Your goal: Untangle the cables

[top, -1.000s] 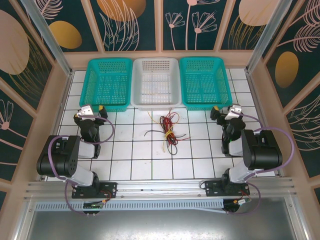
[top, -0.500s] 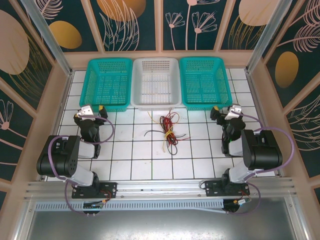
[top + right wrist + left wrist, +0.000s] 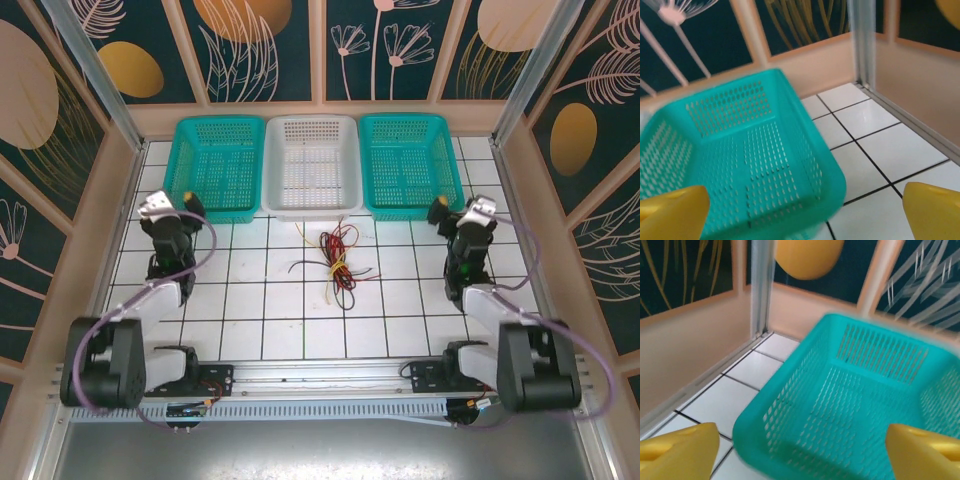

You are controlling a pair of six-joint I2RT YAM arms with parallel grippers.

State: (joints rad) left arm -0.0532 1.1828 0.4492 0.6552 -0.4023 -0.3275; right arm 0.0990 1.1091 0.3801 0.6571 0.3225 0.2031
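Top external: cables (image 3: 338, 262) well apart between wide-open left pincer (image 3: 170, 204) and wide-open right pincer (image 3: 460, 209)

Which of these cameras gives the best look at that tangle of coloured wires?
The top external view. There the cables lie as a red, black and yellow bundle on the tiled table, in front of the white basket. The left wrist camera faces the left teal basket, the right wrist camera the right teal basket.
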